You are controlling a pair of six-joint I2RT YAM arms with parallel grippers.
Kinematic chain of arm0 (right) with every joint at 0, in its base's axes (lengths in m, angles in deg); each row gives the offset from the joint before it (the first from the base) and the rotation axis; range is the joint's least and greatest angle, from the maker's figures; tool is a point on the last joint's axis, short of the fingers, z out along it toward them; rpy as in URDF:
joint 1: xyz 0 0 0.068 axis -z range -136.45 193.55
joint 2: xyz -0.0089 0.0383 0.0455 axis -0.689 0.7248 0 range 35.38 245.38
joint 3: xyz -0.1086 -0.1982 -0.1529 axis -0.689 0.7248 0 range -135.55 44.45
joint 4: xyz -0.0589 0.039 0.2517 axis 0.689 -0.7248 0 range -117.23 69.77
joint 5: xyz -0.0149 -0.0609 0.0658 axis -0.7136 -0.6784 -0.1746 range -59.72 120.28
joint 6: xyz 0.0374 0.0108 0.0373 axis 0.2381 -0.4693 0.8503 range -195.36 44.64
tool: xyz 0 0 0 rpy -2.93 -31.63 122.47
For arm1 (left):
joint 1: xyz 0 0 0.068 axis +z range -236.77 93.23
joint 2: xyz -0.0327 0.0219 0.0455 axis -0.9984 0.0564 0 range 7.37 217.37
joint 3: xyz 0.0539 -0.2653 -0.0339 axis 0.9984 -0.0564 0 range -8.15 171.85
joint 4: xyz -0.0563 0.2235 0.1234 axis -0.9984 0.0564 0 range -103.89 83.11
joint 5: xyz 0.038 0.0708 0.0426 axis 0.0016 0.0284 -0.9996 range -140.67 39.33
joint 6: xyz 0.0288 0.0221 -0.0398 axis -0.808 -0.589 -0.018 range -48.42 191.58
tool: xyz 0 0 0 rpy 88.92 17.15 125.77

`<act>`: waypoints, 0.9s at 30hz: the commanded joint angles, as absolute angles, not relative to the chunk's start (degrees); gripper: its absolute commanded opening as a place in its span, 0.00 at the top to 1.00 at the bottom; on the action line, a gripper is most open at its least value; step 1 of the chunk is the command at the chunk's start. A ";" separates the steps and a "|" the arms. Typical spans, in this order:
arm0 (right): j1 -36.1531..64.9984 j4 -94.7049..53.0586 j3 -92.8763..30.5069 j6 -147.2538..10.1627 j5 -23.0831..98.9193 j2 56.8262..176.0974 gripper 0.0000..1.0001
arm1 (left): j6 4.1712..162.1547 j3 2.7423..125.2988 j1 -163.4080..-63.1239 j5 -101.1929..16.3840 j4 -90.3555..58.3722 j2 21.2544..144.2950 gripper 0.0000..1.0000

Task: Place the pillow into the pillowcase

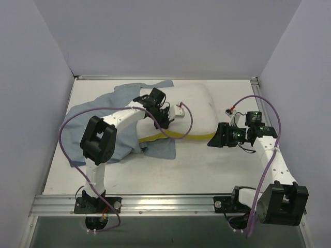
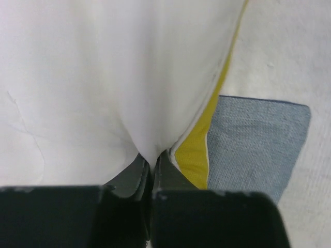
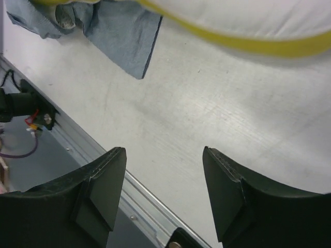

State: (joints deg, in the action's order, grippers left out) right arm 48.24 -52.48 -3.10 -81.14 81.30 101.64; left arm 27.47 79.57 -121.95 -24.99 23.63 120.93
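The white pillow (image 1: 197, 103) with its yellow band (image 1: 194, 136) lies across the middle of the table, its left end resting on the pale grey-blue pillowcase (image 1: 77, 116). My left gripper (image 1: 165, 122) is shut on a pinch of the pillow's white cover near its front edge. In the left wrist view the pillow (image 2: 103, 77) bunches between the closed fingers of the left gripper (image 2: 151, 161), beside the yellow band (image 2: 199, 150) and the pillowcase (image 2: 253, 139). My right gripper (image 1: 212, 142) stands open and holds nothing, just off the pillow's front right corner. In the right wrist view, bare table shows between the fingers of the right gripper (image 3: 164, 155).
A metal rail (image 1: 155, 202) runs along the table's near edge, and it shows close under the right gripper as the rail (image 3: 98, 150). White walls enclose the left, back and right sides. A corner of the pillowcase (image 3: 124, 36) sticks out from under the pillow (image 3: 248, 15).
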 commanded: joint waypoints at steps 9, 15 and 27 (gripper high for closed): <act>14.22 -27.11 5.42 -103.02 48.05 98.74 0.35 | 36.33 96.79 -119.02 -8.31 34.27 129.45 0.98; 5.16 -7.24 6.83 -111.38 38.54 111.48 0.30 | 41.69 96.35 -116.48 -4.70 36.21 127.78 0.43; -5.49 4.56 11.93 -115.88 40.64 118.34 0.29 | 45.92 96.09 -111.38 -4.87 36.56 124.27 0.25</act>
